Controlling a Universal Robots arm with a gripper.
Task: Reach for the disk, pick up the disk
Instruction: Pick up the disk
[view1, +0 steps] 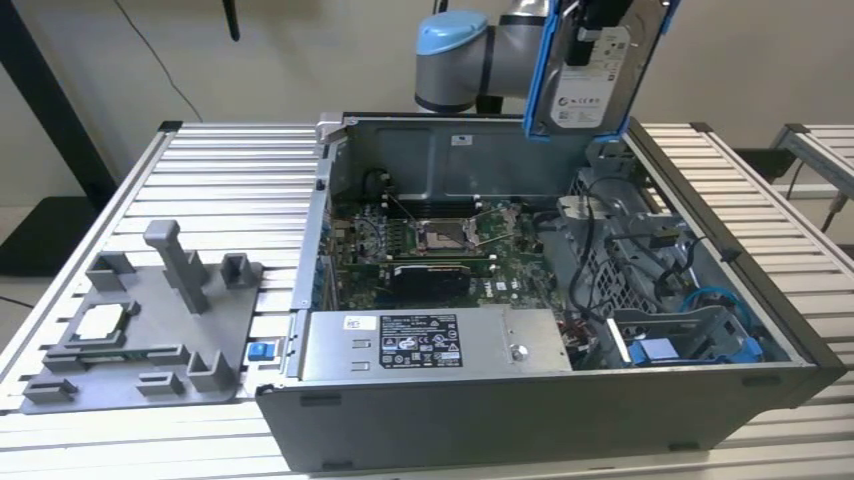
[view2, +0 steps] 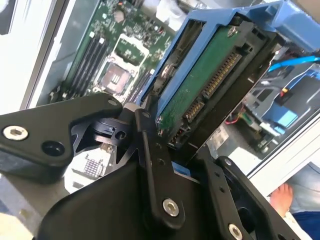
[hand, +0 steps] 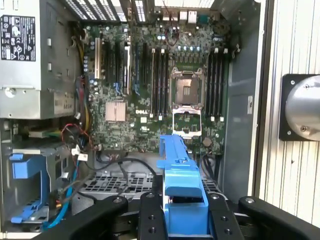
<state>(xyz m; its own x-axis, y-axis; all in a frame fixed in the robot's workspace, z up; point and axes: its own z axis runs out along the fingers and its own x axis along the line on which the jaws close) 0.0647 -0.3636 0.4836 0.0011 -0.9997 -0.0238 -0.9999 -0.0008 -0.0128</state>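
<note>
One disk (view1: 595, 92) | silver, white label, blue bracket | clamped between fingers (view2: 152, 155)

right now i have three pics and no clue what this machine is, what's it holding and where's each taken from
It is a robot arm working over an open computer case on a slatted metal table. The exterior view comes from a camera off the arm. Both wrist views come from cameras riding on the arm, looking past its gripper into the case. The gripper is shut on the disk, a silver drive in a blue bracket, held above the case. Inside are a green motherboard and a grey power supply box. At the exterior view's left, a grey tray holds a small square chip.
</note>
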